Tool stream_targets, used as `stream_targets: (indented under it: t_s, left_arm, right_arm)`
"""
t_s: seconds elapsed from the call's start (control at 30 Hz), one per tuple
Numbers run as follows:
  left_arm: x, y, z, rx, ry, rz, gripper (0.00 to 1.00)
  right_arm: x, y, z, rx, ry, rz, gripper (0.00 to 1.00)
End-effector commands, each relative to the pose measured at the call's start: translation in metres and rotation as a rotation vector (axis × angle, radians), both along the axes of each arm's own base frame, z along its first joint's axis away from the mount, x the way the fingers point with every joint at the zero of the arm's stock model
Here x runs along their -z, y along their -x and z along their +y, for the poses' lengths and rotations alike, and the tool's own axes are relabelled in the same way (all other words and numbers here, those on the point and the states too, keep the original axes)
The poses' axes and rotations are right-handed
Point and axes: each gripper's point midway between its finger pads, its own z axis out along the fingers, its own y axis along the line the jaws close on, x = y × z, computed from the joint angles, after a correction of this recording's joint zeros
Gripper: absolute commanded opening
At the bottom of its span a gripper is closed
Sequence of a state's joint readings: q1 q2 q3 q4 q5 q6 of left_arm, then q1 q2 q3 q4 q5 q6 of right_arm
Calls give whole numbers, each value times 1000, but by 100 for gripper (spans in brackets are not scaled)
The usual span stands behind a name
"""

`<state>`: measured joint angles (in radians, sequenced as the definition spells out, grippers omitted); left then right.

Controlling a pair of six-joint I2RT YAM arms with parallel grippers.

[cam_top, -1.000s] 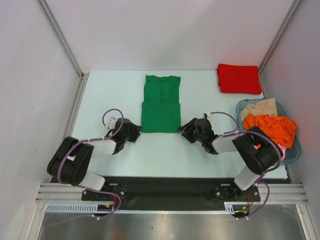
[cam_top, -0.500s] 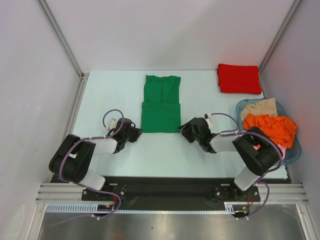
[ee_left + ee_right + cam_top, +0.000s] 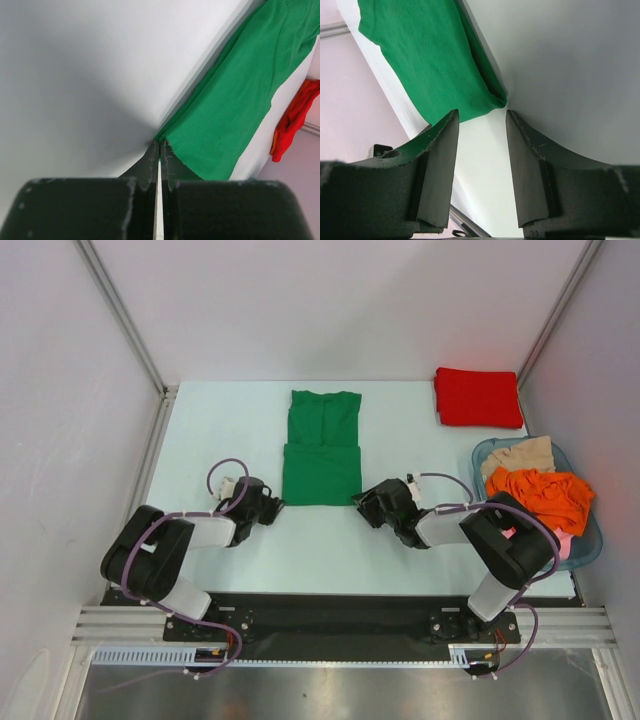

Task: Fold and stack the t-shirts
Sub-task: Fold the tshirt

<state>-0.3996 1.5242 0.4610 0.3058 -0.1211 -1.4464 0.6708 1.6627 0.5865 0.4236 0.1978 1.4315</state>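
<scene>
Left gripper (image 3: 159,148) newly shut (basket (image 3: 478,453) rightward)

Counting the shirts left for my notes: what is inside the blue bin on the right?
An orange shirt tops the bin, a beige cloth lies behind it, a pink bit shows at the front. Whatever is underneath is covered; the right arm hides one corner.

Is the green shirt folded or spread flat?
Partly folded: the green shirt is a narrow strip, sleeves hidden, a layer edge across its middle.
</scene>
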Motion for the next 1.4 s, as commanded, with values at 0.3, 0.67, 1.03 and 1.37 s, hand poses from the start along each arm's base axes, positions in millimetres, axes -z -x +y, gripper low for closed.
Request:
stream_targets:
  t_s: [0.3, 0.67, 1.03, 1.37]
  left_arm:
    - [13, 19, -1, 48, -15, 42, 1]
    - [10, 20, -2, 60, -10, 28, 0]
    - [2, 24, -4, 104, -12, -4, 1]
    - [-6, 63, -8, 186, 5, -22, 1]
  right_arm:
    - [51, 14, -31, 110, 113, 146, 46]
    - [69, 25, -40, 124, 121, 188, 35]
    - [67, 26, -40, -5, 135, 136, 0]
    - [39, 64, -31, -213, 164, 54, 0]
